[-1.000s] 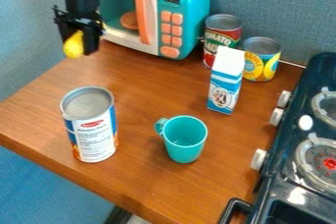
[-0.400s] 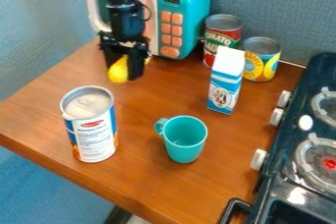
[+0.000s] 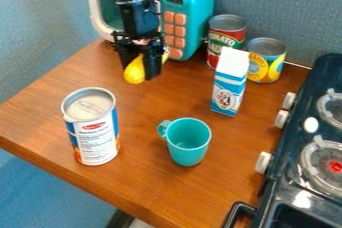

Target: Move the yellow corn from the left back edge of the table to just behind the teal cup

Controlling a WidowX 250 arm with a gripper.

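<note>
The black gripper [image 3: 142, 68] hangs at the upper left of the middle, in front of the toy microwave, shut on a yellow object [image 3: 135, 70] whose rounded end points down and slightly left. Part of that object is hidden behind the fingers. Below and to the left stands a tall can [image 3: 95, 139] with a white and blue label. A teal cup [image 3: 189, 143] stands upright below and to the right, its handle on the left. Right of the gripper is a blue and white milk carton [image 3: 228, 88], standing upright.
The teal and white microwave [image 3: 189, 2] is behind the arm. A tomato can [image 3: 226, 35] and a yellow-labelled can [image 3: 265, 60] stand by the back wall. A dark toy stove [image 3: 306, 157] lines the right side. The wooden counter's front edge [image 3: 80, 182] runs diagonally.
The arm has moved right and slightly down from the upper left, carrying the yellow object in its gripper. Between the last two frames it shifted only a little right. The other objects have stayed put.
</note>
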